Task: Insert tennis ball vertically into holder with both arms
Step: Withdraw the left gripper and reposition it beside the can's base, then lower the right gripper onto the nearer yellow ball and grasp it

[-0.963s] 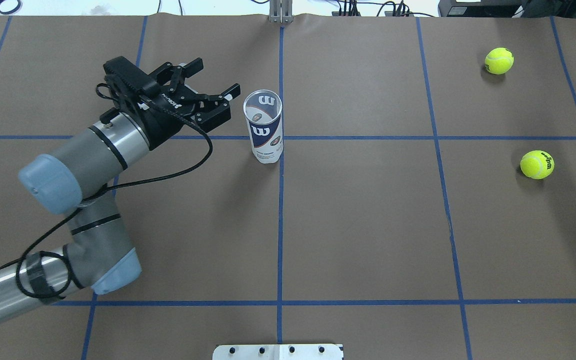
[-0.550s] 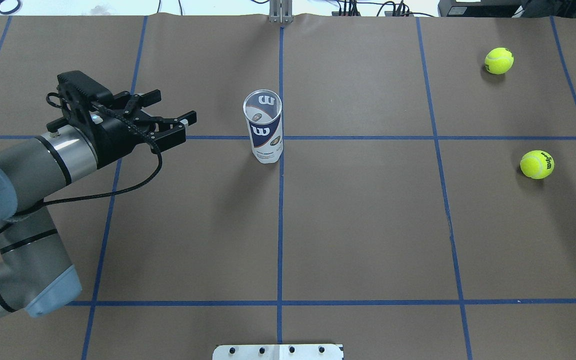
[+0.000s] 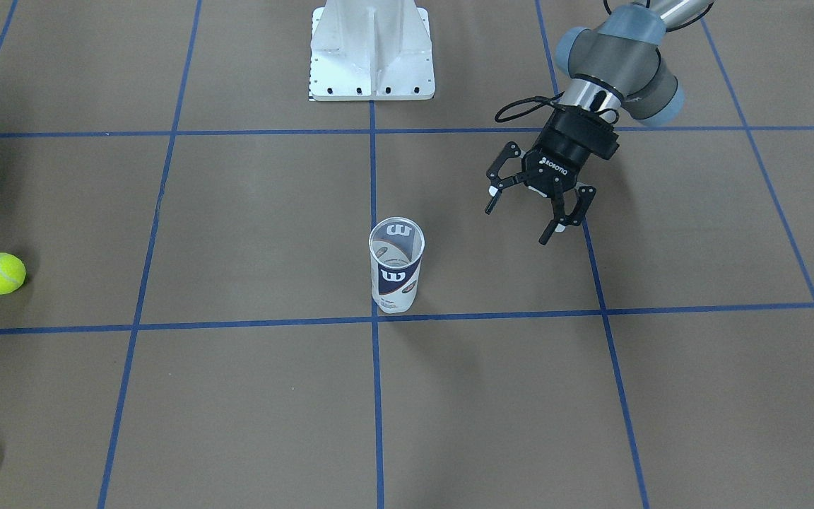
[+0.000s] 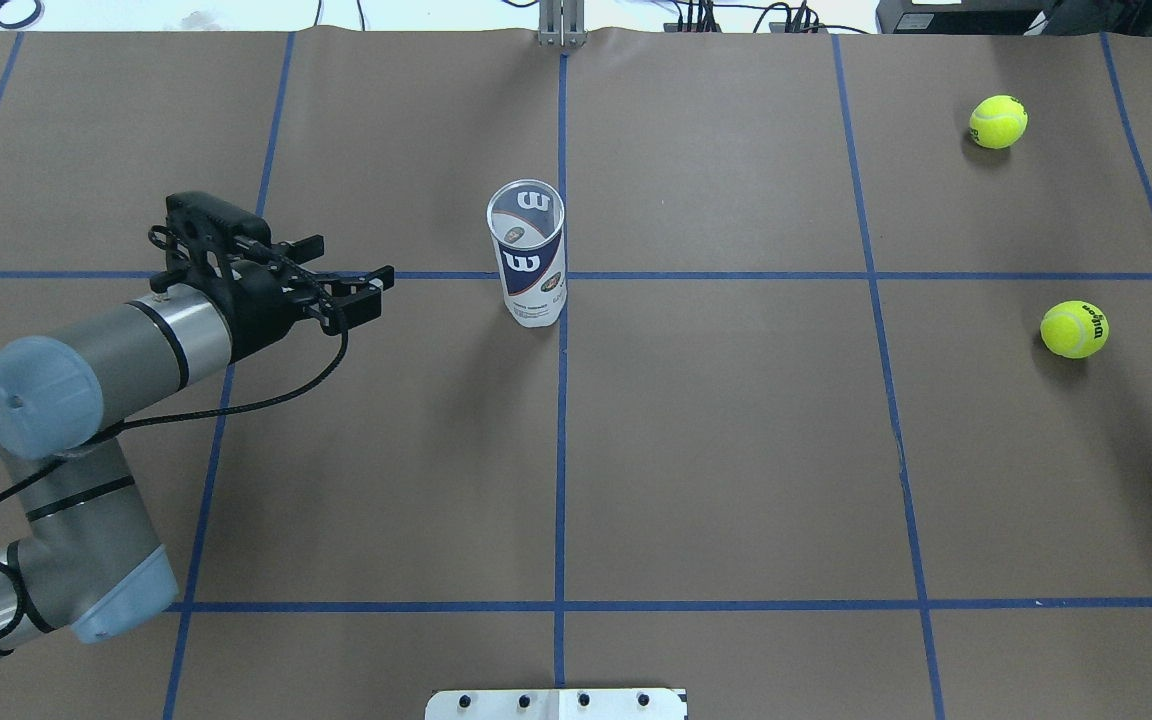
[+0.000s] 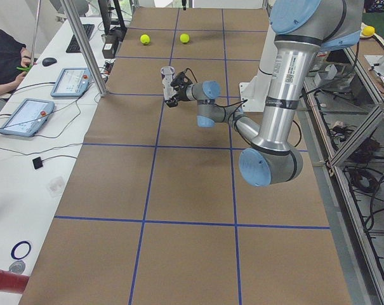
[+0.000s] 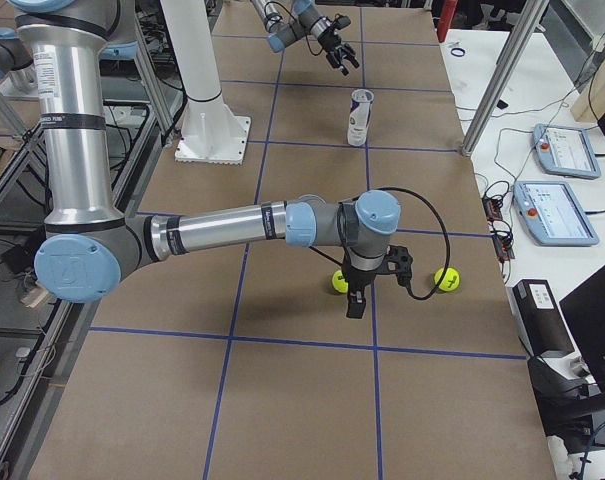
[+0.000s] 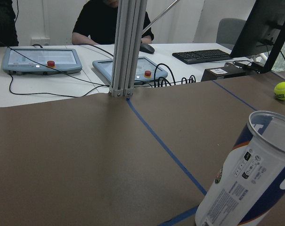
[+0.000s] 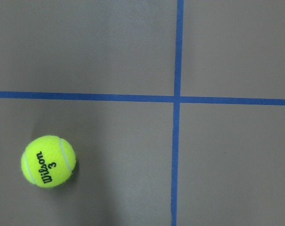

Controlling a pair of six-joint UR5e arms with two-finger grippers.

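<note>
The holder (image 4: 526, 255) stands upright with its open rim up near the table's centre line; it also shows in the front view (image 3: 396, 265) and at the lower right of the left wrist view (image 7: 248, 183). My left gripper (image 4: 376, 288) is open and empty. It sits apart from the holder on its left, also seen from the front (image 3: 520, 223). Two yellow tennis balls (image 4: 998, 121) (image 4: 1074, 329) lie on the table's right side. My right gripper (image 6: 355, 298) hovers near one ball (image 6: 339, 282), which shows in the right wrist view (image 8: 48, 161). It is open.
The white pedestal base (image 3: 372, 53) is bolted at the robot's edge of the table. An aluminium post (image 7: 128, 47) stands at the far edge, with tablets and seated people behind it. Blue tape lines (image 4: 560, 450) grid the brown table cover.
My left gripper has pulled back to the left, away from the holder, and a little nearer the robot. The holder and both balls have not moved.
</note>
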